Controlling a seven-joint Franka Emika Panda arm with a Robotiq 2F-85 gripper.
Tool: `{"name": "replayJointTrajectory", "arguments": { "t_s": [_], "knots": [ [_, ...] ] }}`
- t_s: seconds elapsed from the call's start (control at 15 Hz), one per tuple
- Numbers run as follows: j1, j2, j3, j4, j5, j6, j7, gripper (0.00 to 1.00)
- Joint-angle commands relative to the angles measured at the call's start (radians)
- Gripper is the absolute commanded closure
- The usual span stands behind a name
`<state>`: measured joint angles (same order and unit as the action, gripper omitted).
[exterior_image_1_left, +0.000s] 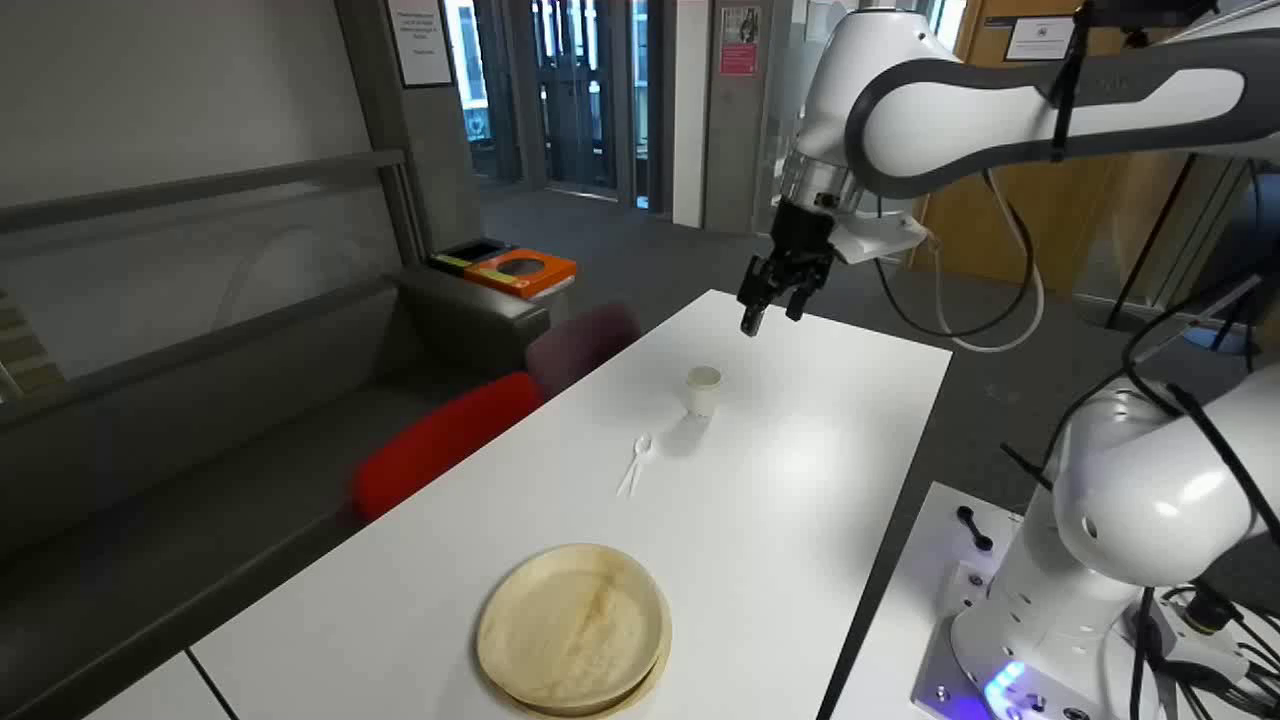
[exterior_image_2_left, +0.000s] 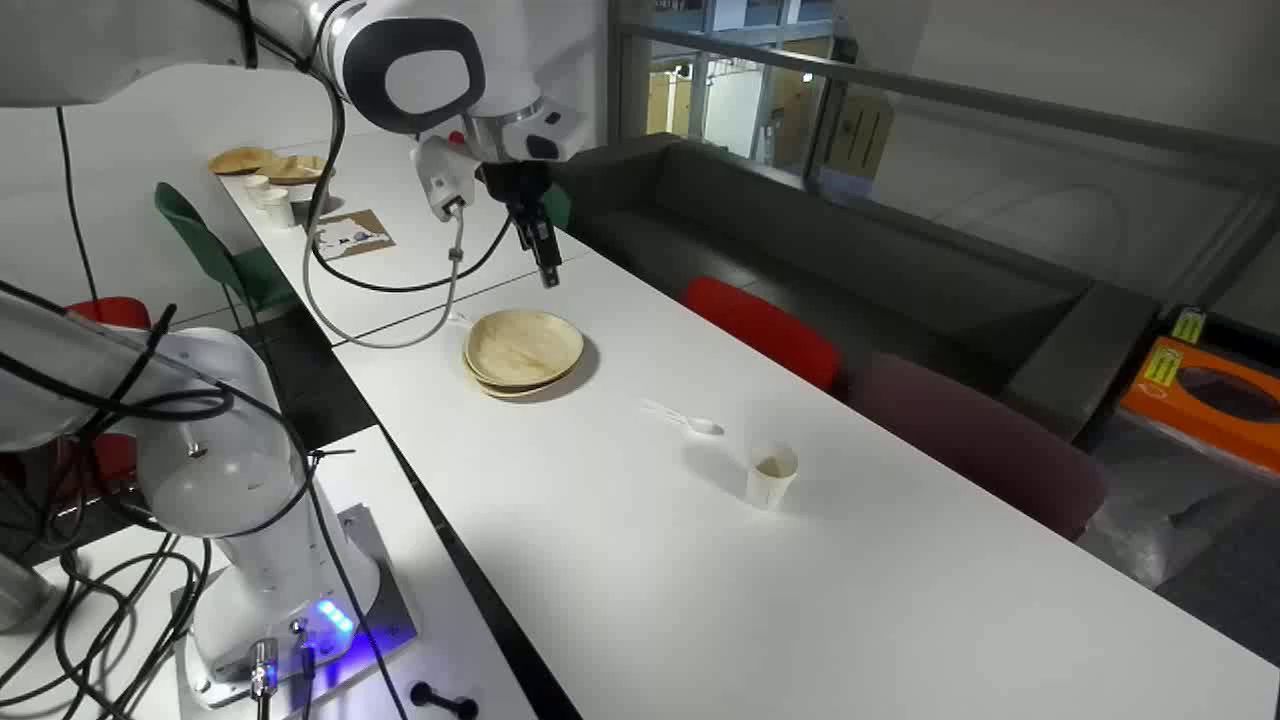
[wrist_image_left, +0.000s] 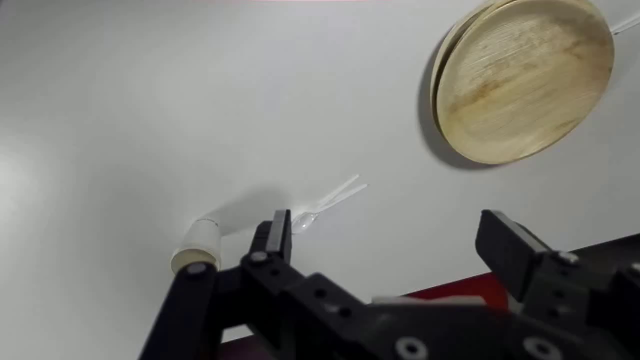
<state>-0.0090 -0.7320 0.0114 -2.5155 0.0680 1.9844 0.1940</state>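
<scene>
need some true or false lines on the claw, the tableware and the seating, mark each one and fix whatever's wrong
1. The claw is open and holds nothing. True.
2. The cup lies on its side. False: it stands upright on the table.
3. Two round plates are stacked, one on the other. True.
4. The white spoon rests on the plates. False: it lies on the table, between them and the cup.
5. A red chair stands between the table and the couch. True.
</scene>
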Motion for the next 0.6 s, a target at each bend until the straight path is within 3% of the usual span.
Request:
{"name": "replayJointTrajectory", "arguments": {
  "t_s": [0.0,0.2,0.53],
  "knots": [
    [-0.012,0.001,0.009,0.002,0.007,-0.002,-0.007,0.0],
    [0.018,0.054,0.048,0.025,-0.004,0.008,-0.028,0.0],
    [0.127,0.203,0.125,0.072,0.001,0.003,-0.117,0.0]
  ]
}}
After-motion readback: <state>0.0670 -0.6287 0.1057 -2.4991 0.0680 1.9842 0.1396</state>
